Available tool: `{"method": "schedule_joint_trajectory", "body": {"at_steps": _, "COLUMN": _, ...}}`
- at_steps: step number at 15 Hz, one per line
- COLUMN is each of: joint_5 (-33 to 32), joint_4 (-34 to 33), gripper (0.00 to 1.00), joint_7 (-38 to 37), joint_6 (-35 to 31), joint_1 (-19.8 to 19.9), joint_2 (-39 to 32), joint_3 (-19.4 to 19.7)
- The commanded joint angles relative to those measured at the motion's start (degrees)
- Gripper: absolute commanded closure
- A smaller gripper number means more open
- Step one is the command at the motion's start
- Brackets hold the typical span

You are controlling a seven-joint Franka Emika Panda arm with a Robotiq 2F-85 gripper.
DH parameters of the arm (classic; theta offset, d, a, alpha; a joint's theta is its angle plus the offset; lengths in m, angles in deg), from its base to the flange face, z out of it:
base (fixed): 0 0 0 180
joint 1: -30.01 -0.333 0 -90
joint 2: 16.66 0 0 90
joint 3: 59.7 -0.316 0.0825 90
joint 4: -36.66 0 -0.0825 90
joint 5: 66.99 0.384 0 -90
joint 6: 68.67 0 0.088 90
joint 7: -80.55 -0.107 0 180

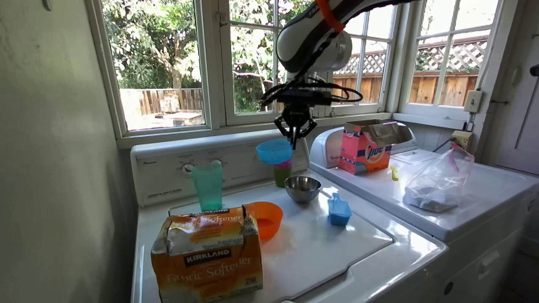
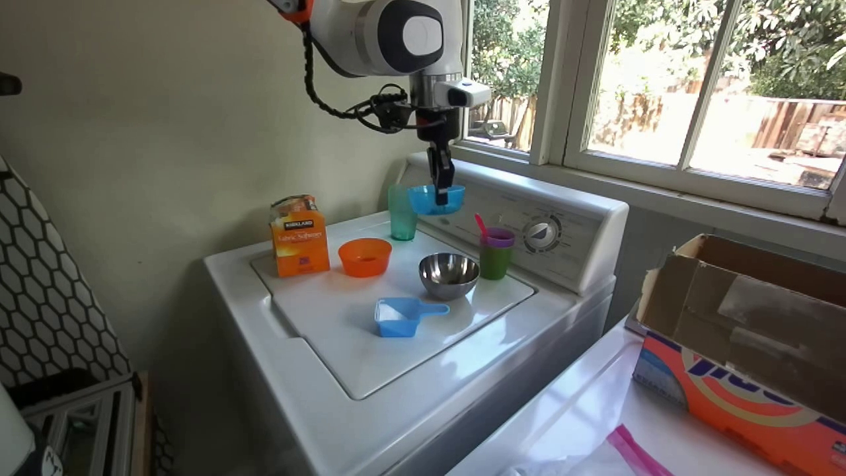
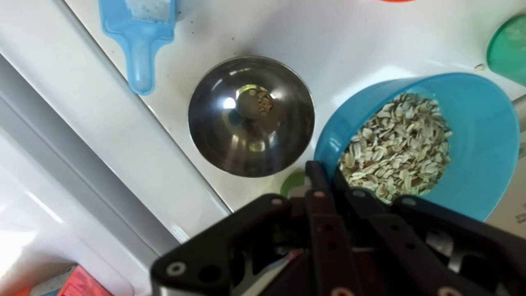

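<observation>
Round blue plastic bowl point(image 3: 485, 135), pale tan flat flakes point(image 3: 398, 148). Round silver metal bowl point(image 3: 222, 137). Black gripper point(image 3: 326, 173). White panel point(image 2: 49, 277) shows black honeycomb pattern.

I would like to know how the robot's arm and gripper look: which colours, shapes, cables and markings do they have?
The arm is white and black with rounded joints, an orange band and partly visible pale lettering. Black cables run along it and form loops. The gripper is black, with jointed linkages, slim fingers and round metal fasteners.
</observation>
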Motion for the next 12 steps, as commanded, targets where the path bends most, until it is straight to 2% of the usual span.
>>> {"method": "schedule_joint_trajectory", "body": {"at_steps": 1, "joint_5": 0.82, "joint_4": 5.22, "gripper": 0.99, "joint_7": -0.04, "joint_6": 1.16, "joint_1": 1.89, "joint_2": 3.52, "joint_3": 0.32}}
{"method": "schedule_joint_trajectory", "body": {"at_steps": 5, "joint_5": 2.52, "joint_4": 9.99, "gripper": 0.99, "joint_7": 0.32, "joint_6": 1.73, "joint_1": 3.91, "joint_2": 5.30, "joint_3": 0.82}}
{"method": "schedule_joint_trajectory", "body": {"at_steps": 7, "joint_5": 1.11, "joint_4": 11.96, "gripper": 0.99, "joint_7": -1.63, "joint_6": 0.75, "joint_1": 4.63, "joint_2": 5.75, "joint_3": 1.41}}
{"method": "schedule_joint_trajectory", "body": {"at_steps": 12, "joint_5": -9.52, "joint_4": 13.71, "gripper": 0.99, "joint_7": -10.84, "joint_6": 0.06, "joint_1": 5.11, "joint_2": 6.83, "joint_3": 2.36}}
